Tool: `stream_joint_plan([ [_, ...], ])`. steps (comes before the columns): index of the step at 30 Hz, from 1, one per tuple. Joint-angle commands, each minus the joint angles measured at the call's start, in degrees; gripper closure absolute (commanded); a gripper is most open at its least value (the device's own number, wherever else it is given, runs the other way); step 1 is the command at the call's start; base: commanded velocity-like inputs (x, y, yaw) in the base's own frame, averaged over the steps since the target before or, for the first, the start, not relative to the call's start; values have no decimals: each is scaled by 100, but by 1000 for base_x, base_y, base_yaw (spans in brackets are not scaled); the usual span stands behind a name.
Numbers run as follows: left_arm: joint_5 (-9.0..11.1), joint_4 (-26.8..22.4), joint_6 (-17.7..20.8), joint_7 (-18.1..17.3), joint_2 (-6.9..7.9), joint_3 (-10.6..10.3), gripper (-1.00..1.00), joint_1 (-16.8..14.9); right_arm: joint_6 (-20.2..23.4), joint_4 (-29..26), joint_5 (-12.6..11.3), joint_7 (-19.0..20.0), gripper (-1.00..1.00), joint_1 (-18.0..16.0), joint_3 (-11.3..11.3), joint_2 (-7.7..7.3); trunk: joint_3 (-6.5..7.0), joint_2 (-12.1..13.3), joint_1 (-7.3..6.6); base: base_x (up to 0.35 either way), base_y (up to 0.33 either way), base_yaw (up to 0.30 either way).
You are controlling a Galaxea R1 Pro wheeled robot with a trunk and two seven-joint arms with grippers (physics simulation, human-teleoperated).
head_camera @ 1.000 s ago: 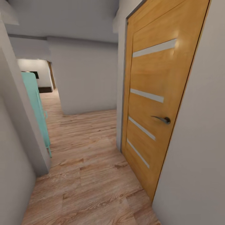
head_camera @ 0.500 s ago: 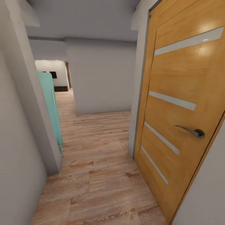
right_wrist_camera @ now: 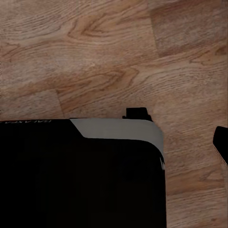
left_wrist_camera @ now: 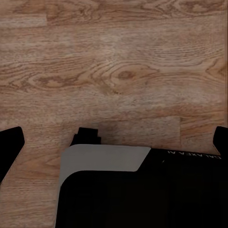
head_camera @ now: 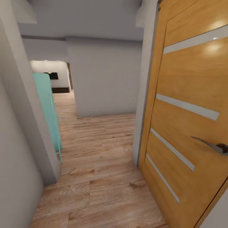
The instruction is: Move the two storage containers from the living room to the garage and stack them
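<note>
Glossy orange-wood door [head_camera: 190,104] with pale strips at right; grained plank floor [head_camera: 101,177] below; both end effectors are open and empty.

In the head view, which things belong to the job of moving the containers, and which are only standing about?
Job:
- wood plank floor, only as the route; no container or garage floor is in sight.

Standing about:
- wooden door with lever handle
- turquoise furniture piece
- grey walls

The living room [head_camera: 58,68], brightly lit and pale-walled, with a dark wall screen [head_camera: 52,75] and a low dark cabinet [head_camera: 60,90], is seen beyond a mint-green panel [head_camera: 47,107].
</note>
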Motion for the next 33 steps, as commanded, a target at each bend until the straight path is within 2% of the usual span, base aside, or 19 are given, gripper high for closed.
stream_joint_plan([
  [1,48,3,-3,-20,1,35,-100,-5,-29,18,-59,21,-100,-7,44,1,-7,-4,3,323,0,0],
  [13,48,3,-2,-20,1,35,-100,-2,-12,18,-64,21,-100,-7,44,3,-7,-4,3,323,0,8],
  [24,48,3,-2,-20,1,35,-100,-3,-31,18,-66,21,-100,-7,44,-4,-7,-4,3,323,0,218],
  [33,48,3,-6,-20,1,35,-100,-3,-21,18,-66,21,-100,-7,44,1,-7,-4,3,323,0,35],
])
